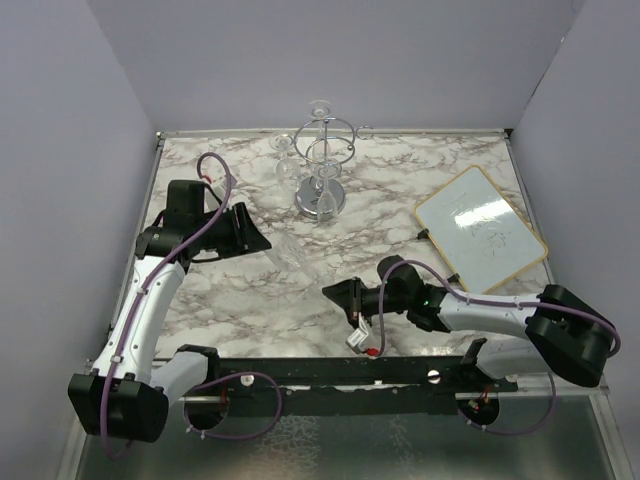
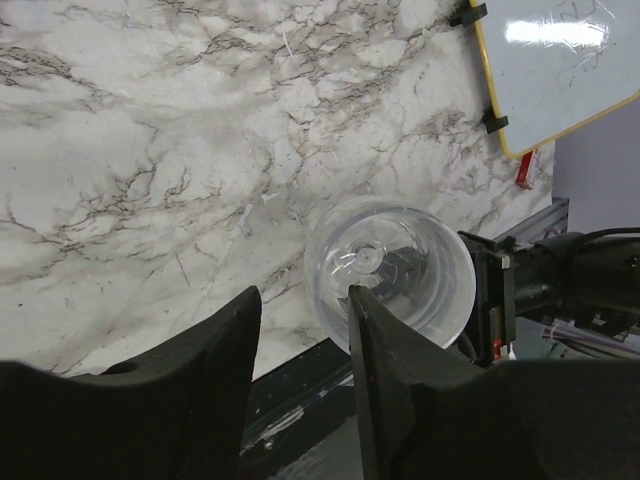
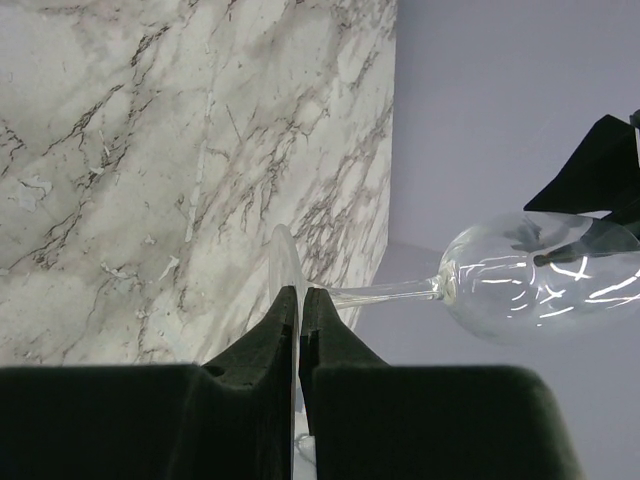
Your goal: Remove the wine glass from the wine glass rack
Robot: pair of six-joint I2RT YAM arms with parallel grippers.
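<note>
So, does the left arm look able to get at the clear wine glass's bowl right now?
Probably yes: the left gripper is open right beside the clear wine glass, nothing between; the right gripper pinches only its foot.

Left hand (image 2: 303, 300) partly open, right hand (image 3: 299, 292) tight.

Bright, even light from above — shadows on the marble table (image 1: 400, 180) faint and soft. Glare streaks on the whiteboard (image 1: 478, 212) and on the wine glass (image 3: 540, 275) bowl. Top view sharp; near foreground of wrist views dark, slightly blurred.
</note>
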